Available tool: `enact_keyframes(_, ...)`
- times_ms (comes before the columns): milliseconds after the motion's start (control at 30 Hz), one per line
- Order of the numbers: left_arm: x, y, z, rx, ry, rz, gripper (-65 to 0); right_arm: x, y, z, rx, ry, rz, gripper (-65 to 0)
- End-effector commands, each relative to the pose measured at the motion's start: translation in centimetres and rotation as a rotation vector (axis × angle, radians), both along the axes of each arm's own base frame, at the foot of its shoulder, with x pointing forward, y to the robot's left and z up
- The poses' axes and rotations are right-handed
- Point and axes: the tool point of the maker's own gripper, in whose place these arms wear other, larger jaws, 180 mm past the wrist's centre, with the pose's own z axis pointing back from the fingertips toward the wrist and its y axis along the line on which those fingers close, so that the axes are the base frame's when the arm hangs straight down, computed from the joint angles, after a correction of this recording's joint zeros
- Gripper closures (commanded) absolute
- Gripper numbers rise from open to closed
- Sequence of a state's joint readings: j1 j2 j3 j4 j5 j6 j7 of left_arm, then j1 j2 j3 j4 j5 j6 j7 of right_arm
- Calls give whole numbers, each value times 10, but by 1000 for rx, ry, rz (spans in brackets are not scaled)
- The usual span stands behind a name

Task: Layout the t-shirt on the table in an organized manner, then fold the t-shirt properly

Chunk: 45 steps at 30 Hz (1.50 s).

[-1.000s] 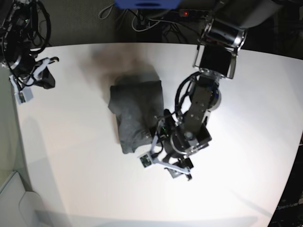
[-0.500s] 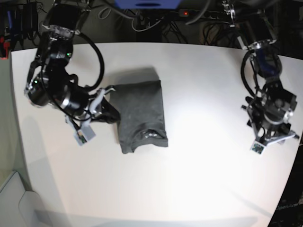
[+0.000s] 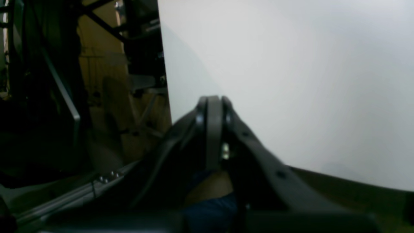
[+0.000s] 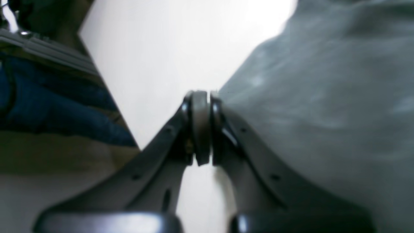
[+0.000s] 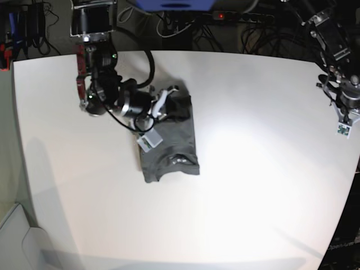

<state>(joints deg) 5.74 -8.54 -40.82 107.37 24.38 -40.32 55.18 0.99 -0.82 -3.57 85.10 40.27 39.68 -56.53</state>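
The dark grey t-shirt [image 5: 169, 140] lies folded into a narrow upright rectangle a little left of the middle of the white tabletop [image 5: 253, 169], collar end toward the near edge. Compared with half a second ago, the right end effector [image 5: 169, 103] has moved from the shirt's left edge up over its far end, its jaws pressed together with cloth just beside them and nothing visibly pinched. The left end effector [image 3: 210, 106] has pulled away to the far right edge and closed empty, so the fold looks nearly finished.
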Motion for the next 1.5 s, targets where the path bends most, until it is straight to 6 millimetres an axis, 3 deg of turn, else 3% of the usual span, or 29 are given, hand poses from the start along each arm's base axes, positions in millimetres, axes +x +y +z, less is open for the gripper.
enact_keyframes(0, 7, 4, 15, 29, -41, -5, 0, 8, -3, 7, 26, -33, -14, 0)
enact_keyframes(133, 6, 5, 14, 30, -39, -2, 0, 2, -9, -19, 26, 21, -24, 0)
enact_keyframes(533, 6, 7, 17, 40, -41, -5, 0, -4, -18, -57, 67, 128, -109, 0)
enact_keyframes(667, -1, 10, 15, 53, -17, -8, 0, 1, -16, -33, 70, 45, -92, 0)
enact_keyframes(833, 2, 4, 25, 45, -58, -22, 0, 6, -18, 27, 22, -151, -26, 0)
enact_keyframes(933, -6, -9, 26, 15, -73, -62, 0, -4, -23, 49, -15, -224, 0, 0)
enact_keyframes(1133, -44, -31, -6, -117, -7, -106, 0, -53, -48, 69, -88, -307, 34, 0)
enact_keyframes(1467, -121, -41, -29, -378, 15, -32, 0, -167, -84, 50, 1, -133, 9, 0)
